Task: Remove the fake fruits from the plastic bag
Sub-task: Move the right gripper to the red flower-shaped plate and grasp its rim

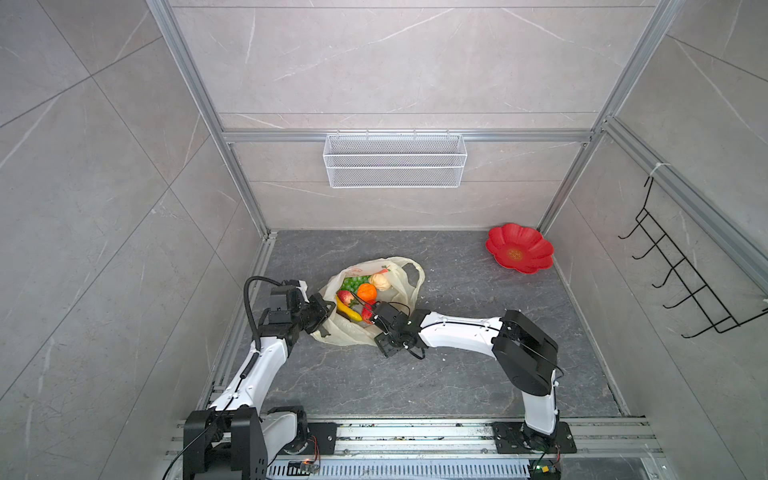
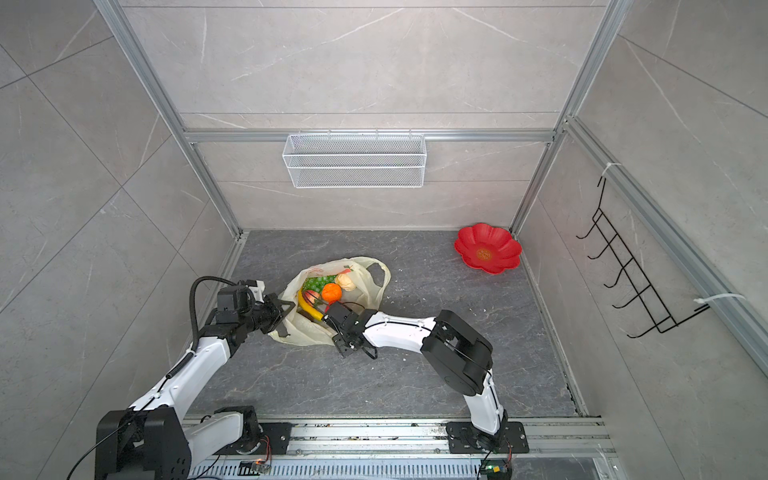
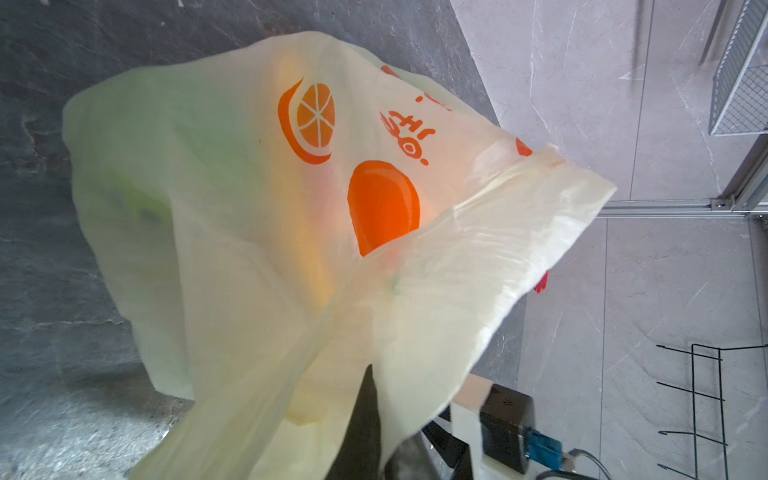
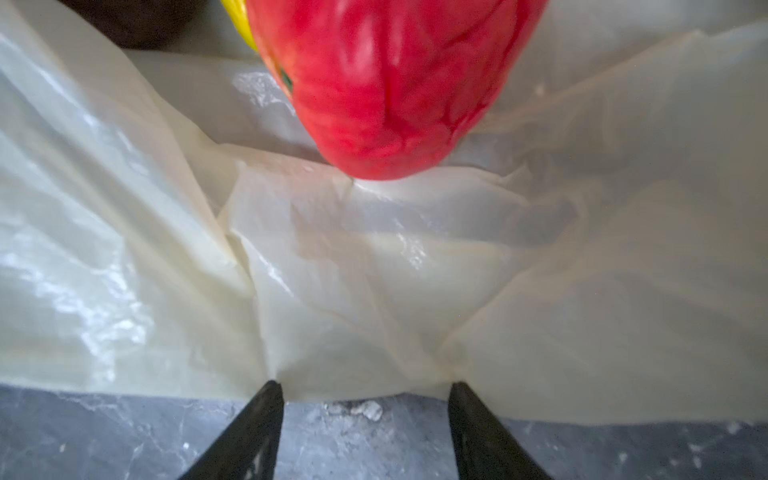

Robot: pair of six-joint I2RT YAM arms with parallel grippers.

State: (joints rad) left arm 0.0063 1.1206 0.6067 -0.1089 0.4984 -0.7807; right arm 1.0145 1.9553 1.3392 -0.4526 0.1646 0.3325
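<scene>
The plastic bag point(image 1: 397, 286) lies open on the dark floor in both top views, pale yellow with orange prints point(image 3: 382, 203). Inside it lie green grapes point(image 1: 353, 284), an orange point(image 1: 367, 292), a cream fruit point(image 1: 380, 281), a yellow banana point(image 1: 348, 312) and a red fruit point(image 4: 395, 83). My left gripper point(image 1: 327, 309) is shut on the bag's left rim and holds it up; one dark finger point(image 3: 361, 424) shows behind the film. My right gripper point(image 4: 365, 386) stands open at the bag's near edge, with both fingertips against the film and the red fruit just ahead.
A red flower-shaped plate point(image 1: 519, 249) sits at the back right corner of the floor. A white wire basket point(image 1: 395, 160) hangs on the back wall and a black hook rack point(image 1: 685, 282) on the right wall. Small white crumbs point(image 4: 357, 409) lie on the floor.
</scene>
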